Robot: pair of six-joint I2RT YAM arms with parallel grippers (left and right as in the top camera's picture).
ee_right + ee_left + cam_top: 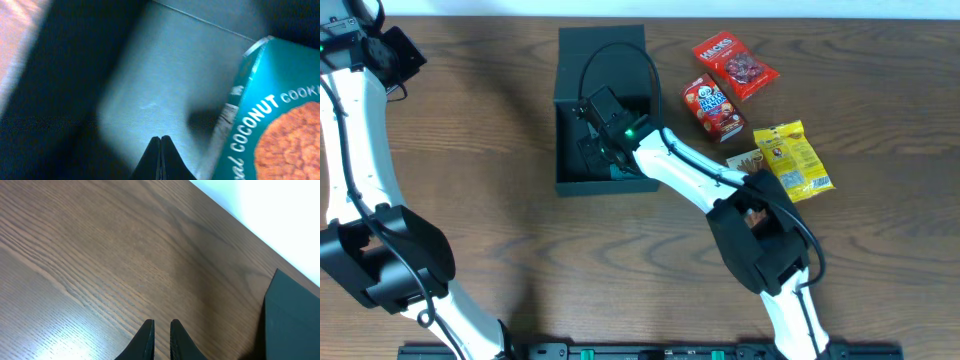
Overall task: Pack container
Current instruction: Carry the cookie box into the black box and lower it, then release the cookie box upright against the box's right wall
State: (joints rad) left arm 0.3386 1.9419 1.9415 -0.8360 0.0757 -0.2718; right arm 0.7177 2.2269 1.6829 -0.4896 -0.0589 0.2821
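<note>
The container (602, 48) is a dark grey-green box at the table's top middle, with its flap lid standing open at the far side. My right gripper (590, 150) reaches down inside it. In the right wrist view its fingers (161, 138) are shut and empty, just above the box floor (165, 65). A teal coconut cookie packet (280, 115) lies on that floor to the right of the fingers. My left gripper (392, 50) is at the far left, away from the box. Its fingers (161, 322) are almost together and empty over bare wood. The box corner (292, 315) shows to their right.
To the right of the box lie two red snack packets (735, 65) (713, 107) and a yellow packet (793, 158). A tan packet (745, 160) is partly hidden under my right arm. The table's far edge (260, 225) runs past the left gripper.
</note>
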